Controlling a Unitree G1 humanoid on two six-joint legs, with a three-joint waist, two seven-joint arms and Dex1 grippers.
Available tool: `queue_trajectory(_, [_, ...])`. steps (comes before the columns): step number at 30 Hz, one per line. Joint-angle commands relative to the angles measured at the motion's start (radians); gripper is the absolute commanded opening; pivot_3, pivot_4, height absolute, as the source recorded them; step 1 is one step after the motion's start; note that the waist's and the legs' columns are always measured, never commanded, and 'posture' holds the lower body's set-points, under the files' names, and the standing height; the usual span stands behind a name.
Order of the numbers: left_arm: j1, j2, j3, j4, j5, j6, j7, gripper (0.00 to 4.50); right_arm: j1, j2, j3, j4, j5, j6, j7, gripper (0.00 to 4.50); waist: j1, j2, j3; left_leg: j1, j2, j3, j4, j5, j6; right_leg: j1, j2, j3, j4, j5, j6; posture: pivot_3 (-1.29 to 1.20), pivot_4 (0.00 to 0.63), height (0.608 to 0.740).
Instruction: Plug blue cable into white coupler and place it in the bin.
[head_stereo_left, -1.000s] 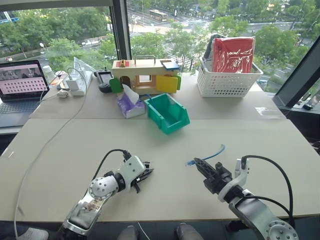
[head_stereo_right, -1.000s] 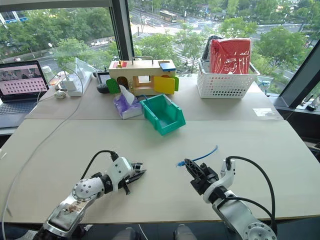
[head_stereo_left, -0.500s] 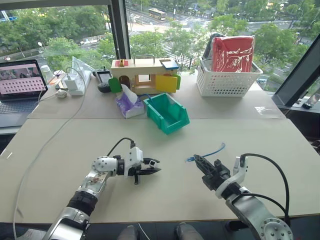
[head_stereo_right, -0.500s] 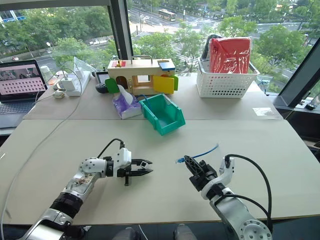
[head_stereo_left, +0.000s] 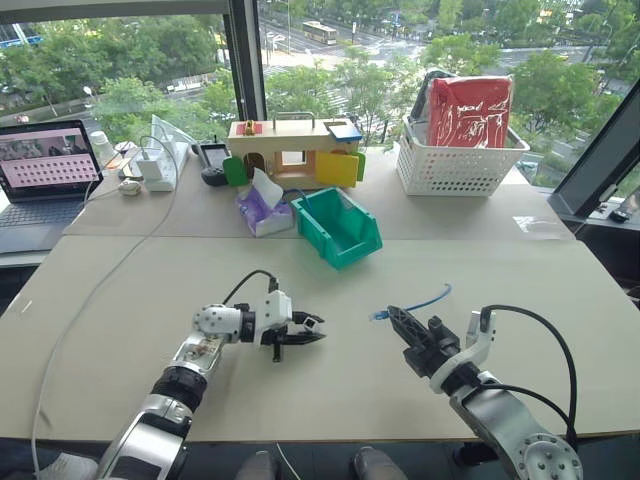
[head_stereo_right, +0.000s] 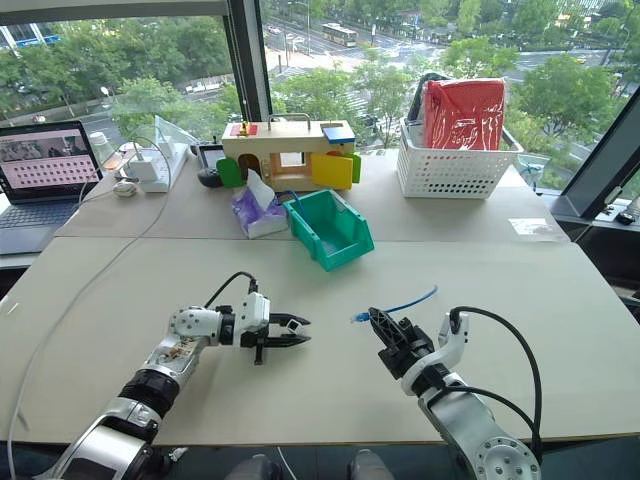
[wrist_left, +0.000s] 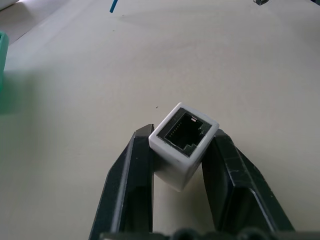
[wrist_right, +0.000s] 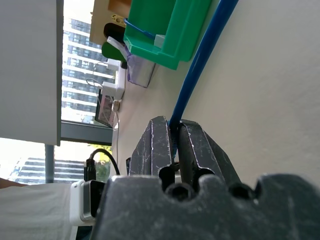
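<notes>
My left gripper (head_stereo_left: 310, 331) hovers low over the table's middle and points right, partly open around the white coupler (wrist_left: 182, 145). The coupler's dark socket faces up between the black fingers (wrist_left: 131, 180). A short way to its right, my right gripper (head_stereo_left: 394, 314) is shut on the blue cable (head_stereo_left: 425, 301) just behind its clear plug (head_stereo_left: 378, 316). That plug points left toward the coupler, with a gap between them. The rest of the cable arcs away over the table. In the right wrist view the cable (wrist_right: 200, 70) runs out from between the shut fingers. The teal bin (head_stereo_left: 338, 227) stands further back, open.
Beside the bin lies a purple tissue pack (head_stereo_left: 260, 205), with a wooden toy house (head_stereo_left: 295, 150) behind. At the back right stands a white basket (head_stereo_left: 455, 165) holding a red bag. A laptop (head_stereo_left: 45, 165) and white charger (head_stereo_left: 155, 168) sit back left. A long white cord (head_stereo_left: 95, 290) crosses the left side.
My left arm has stretched forward and its gripper has swung round to point right, toward the cable's plug. The right gripper has kept still with the cable.
</notes>
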Motion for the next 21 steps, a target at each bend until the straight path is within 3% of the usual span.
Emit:
queue_trajectory(1, [-0.007,-0.021,-0.009,0.03,0.019,0.022,-0.003,2.95,-0.012,0.003,-0.028,-0.017,0.005,-0.016,0.011,0.0,0.001,0.0,0.0,0.0,0.0,0.0,0.0,0.0,0.0,0.0,0.0,0.0,0.0,0.0,0.0,0.0,0.15,0.715])
queue_trajectory(5, [-0.009,-0.019,-0.005,0.017,0.019,0.034,-0.013,4.4,-0.013,0.005,-0.029,-0.017,0.004,-0.017,0.01,0.0,0.002,0.0,0.0,0.0,-0.001,0.0,0.0,0.0,0.0,0.0,-0.001,0.0,0.0,0.0,0.0,0.0,0.15,0.715])
queue_trajectory(13, [0.043,0.006,0.007,-0.078,0.014,0.147,0.015,4.46,-0.018,0.009,-0.027,-0.008,0.009,-0.014,0.011,0.0,-0.005,0.0,0.0,0.0,0.0,0.0,0.0,0.0,0.0,0.0,-0.001,0.0,0.0,0.0,0.0,0.0,0.15,0.715])
queue_trajectory(21, [0.259,0.072,0.099,-0.492,-0.091,0.41,0.12,4.46,-0.005,0.009,-0.026,-0.025,0.011,-0.008,0.007,0.0,-0.017,0.001,0.0,-0.001,0.003,-0.001,-0.002,0.0,0.0,-0.002,-0.001,0.0,0.0,0.001,-0.004,0.0,0.15,0.715])
